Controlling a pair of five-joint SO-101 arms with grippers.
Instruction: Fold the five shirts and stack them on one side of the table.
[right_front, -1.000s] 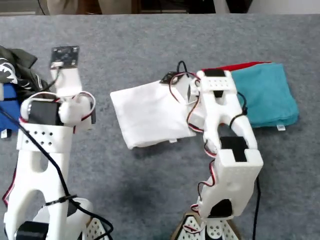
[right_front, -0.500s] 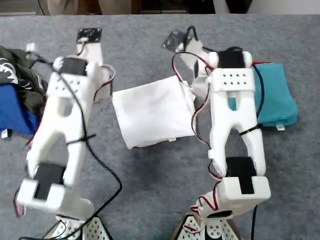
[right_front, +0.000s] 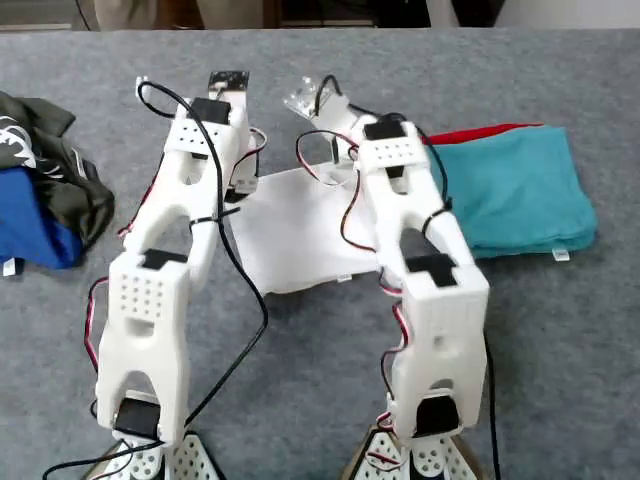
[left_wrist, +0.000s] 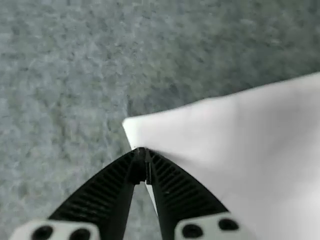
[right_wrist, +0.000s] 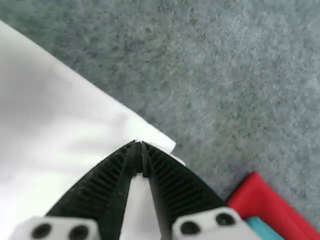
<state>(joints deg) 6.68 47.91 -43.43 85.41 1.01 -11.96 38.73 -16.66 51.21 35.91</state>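
The left gripper (left_wrist: 141, 165) is pressing its closed jaws on the far-left corner of a folded white shirt (right_front: 300, 235), the two black ribbed fingers (left_wrist: 107, 192) meeting at their tips with the cloth beneath them. The right gripper (right_wrist: 139, 150) is touching the far-right corner of that shirt, its jaws pressed together on the edge of the fabric.

The white shirt is lying in the middle of the grey table (right_front: 560, 350), between the two arms. The left arm (right_front: 165, 270) is stretching from its base at the near edge out along the shirt's left side. The right arm (right_front: 420, 260) is stretching out over the shirt's right side.

Just right of the white shirt, a folded teal shirt (right_front: 520, 200) is lying flat on a red shirt (right_front: 480, 132), whose edge is peeking out along the far side.

At the far left of the table, well apart from the white shirt, a crumpled dark shirt (right_front: 45, 160) is resting against a blue shirt (right_front: 30, 230) in a loose heap.
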